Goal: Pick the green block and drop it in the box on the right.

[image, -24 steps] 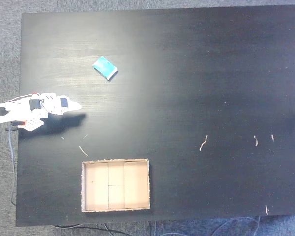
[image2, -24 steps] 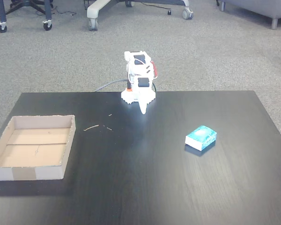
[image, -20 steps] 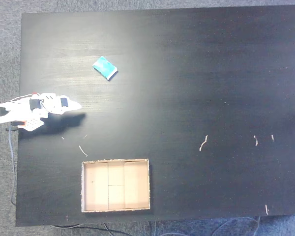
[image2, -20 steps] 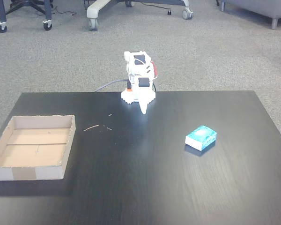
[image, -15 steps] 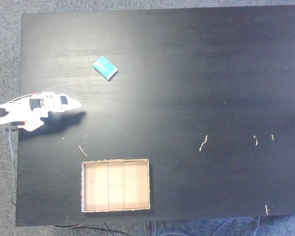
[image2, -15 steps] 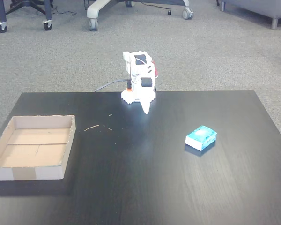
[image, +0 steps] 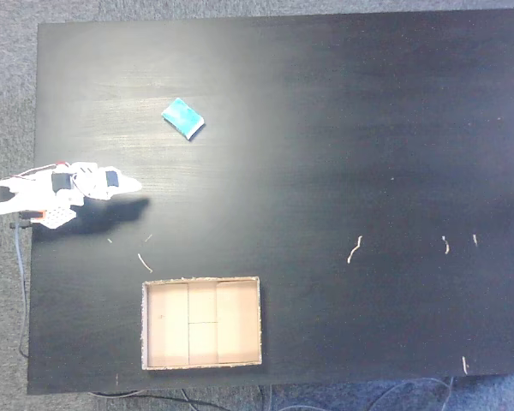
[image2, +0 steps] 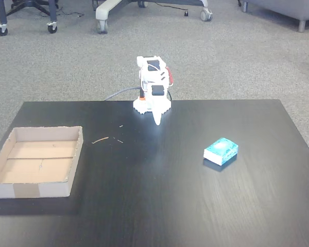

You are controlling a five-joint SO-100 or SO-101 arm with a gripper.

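The green block (image: 182, 117) (image2: 221, 151), a small teal slab with a pale edge, lies flat on the black table. The tan cardboard box (image: 202, 323) (image2: 37, 163) sits open and empty near the table's edge. My white arm is folded at the table's rim, and its gripper (image: 134, 185) (image2: 157, 121) points out over the table with its fingers together in one point and nothing between them. In the view from above the gripper is a good way below and left of the block. In the view from the front the block lies right of the gripper and the box left of it.
Pale scraps of debris (image: 354, 249) lie scattered on the black table (image: 343, 128), some between the gripper and the box (image2: 100, 139). Grey carpet surrounds the table, with chair bases (image2: 149, 7) behind the arm. A cable (image: 19, 282) hangs off the table edge beside the arm.
The arm swayed slightly about half a second ago and is back in its folded pose. Block and box have not moved.
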